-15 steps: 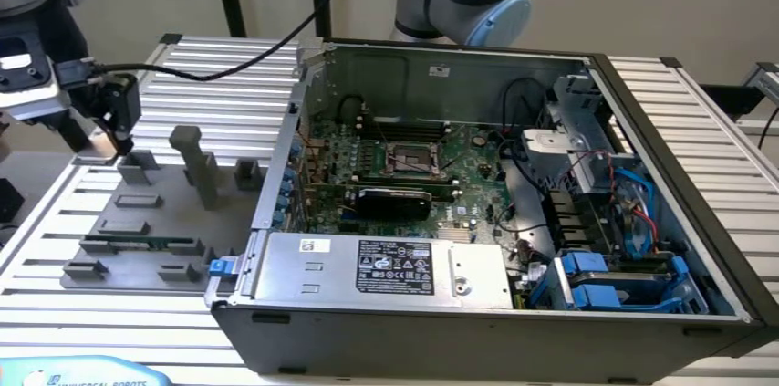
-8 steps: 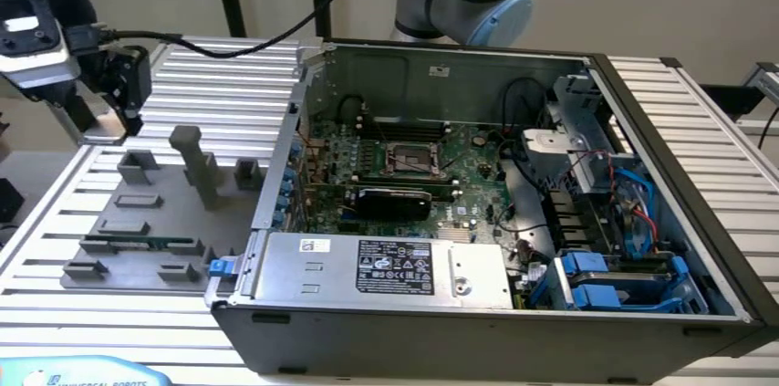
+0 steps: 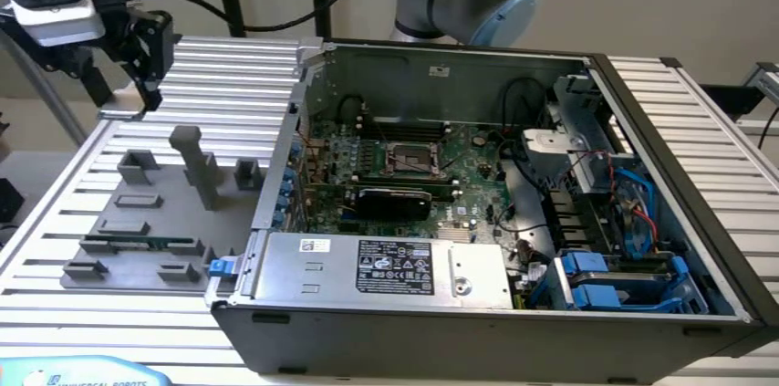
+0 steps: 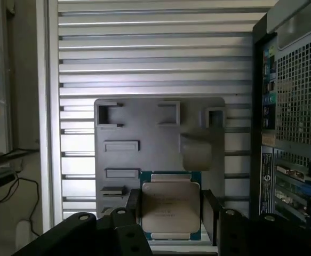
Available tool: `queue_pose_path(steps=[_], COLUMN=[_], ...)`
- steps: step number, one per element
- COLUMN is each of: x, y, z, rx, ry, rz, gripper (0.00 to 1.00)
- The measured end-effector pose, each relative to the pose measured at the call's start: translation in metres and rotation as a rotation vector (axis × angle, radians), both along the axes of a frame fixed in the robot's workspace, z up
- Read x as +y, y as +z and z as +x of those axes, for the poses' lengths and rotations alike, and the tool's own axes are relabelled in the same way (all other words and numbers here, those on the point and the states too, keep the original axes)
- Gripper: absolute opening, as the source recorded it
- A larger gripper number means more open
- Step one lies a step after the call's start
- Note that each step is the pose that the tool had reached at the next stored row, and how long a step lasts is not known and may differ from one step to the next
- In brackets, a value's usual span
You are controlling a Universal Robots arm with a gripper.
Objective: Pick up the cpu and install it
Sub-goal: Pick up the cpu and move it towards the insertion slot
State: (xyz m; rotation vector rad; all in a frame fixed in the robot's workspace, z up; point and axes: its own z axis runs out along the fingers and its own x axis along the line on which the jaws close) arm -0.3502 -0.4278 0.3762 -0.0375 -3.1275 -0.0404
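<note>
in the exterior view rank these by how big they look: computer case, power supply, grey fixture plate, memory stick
1. computer case, by far the largest
2-3. power supply and grey fixture plate: they look about the same size, so not ranked against each other
4. memory stick, smallest

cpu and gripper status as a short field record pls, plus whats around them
gripper: raised over the table at the exterior view's left, shut on the cpu
cpu: clamped in the gripper, metal top toward the wrist camera
fixture plate: on the table, below the cpu
memory stick: lying on the fixture plate
computer case: open, motherboard exposed, apart from the gripper
</note>
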Motion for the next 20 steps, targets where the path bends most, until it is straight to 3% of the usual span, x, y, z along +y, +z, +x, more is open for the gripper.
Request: queue_pose_path(steps=[5, 20], x=[0.0000, 0.0000], y=[0.0151, 0.0203], z=[0.022, 0.091], rx=[0.0039, 0.0043], ry=[0.000, 0.000], rz=[0.0021, 0.0307], gripper=[0.55, 0.55])
